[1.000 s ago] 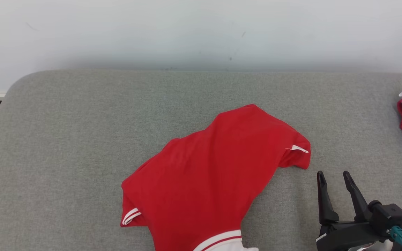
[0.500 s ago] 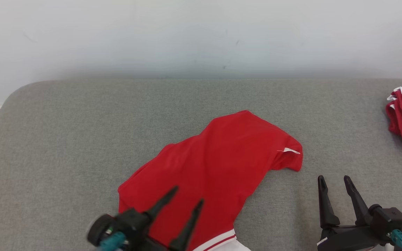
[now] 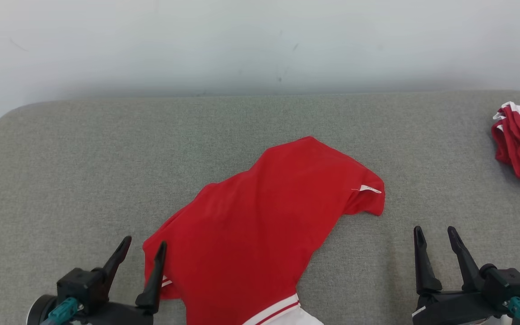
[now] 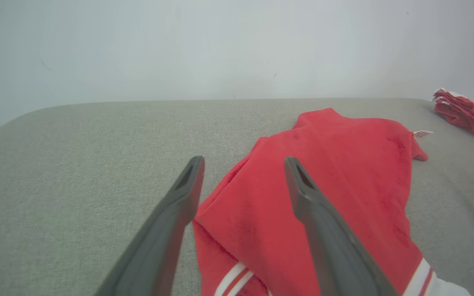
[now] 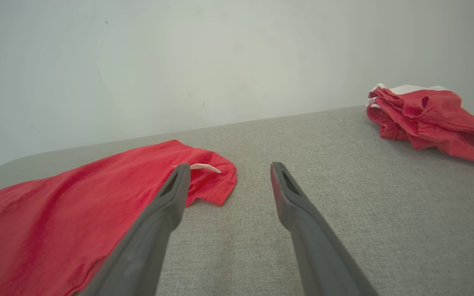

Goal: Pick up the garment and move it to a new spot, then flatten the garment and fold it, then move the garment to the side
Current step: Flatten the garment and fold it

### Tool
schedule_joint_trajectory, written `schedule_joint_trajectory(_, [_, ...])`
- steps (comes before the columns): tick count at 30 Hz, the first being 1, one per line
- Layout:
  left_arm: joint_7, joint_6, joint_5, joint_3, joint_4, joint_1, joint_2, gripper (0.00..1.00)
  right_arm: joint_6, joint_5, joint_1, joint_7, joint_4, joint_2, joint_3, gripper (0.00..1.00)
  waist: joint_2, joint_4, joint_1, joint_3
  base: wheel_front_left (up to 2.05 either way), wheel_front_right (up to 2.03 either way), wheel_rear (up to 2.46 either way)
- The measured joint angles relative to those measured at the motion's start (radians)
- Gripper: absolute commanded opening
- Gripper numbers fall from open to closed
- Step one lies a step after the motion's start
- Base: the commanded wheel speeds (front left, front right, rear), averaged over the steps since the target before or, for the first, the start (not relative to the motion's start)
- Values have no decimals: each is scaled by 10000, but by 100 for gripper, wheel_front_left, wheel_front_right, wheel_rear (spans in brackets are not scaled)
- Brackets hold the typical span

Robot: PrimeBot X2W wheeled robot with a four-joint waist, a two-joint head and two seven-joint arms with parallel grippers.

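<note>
Left gripper (image 3: 145,242) low, jaws wide apart; right gripper (image 3: 434,230) likewise, pointing forward.

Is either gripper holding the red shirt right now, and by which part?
Nothing is held. Left gripper open beside the sleeve edge of the red shirt; right gripper open over the grey pad.

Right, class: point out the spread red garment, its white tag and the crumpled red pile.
spread red garment (image 3: 260,216), head view, central cloth.
white tag (image 3: 370,189), head view, its middle.
crumpled red pile (image 5: 430,116), right wrist view, upper fold.
</note>
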Motion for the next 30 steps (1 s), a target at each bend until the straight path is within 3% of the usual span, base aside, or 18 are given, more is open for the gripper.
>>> schedule_joint_trajectory(5, [-144,-56,-290,94,838,230,-10,100,0,-6,-16,4,-40,-4,-6,100,0,-34,0,152,0,0,0])
schedule_joint_trajectory(19, [-665,-1020,-788,-144,4318,-291,-662,100,-2,-6,-223,48,-44,-100,10,100,0,-250,0,469,0,0,0])
schedule_joint_trajectory(20, [-662,-1068,-779,-213,4428,-368,-731,53,0,-6,-226,50,-44,-102,6,100,1,-267,1,479,0,0,0])
schedule_joint_trajectory(23, [-706,-1262,-757,-291,4855,-666,-828,0,0,-8,-235,56,-56,-105,8,100,0,-317,0,512,0,0,0])
schedule_joint_trajectory(30, [-882,-1438,-203,-410,5196,-2057,-711,0,0,-8,-331,58,-65,-117,-27,100,0,-407,1,585,0,0,0])
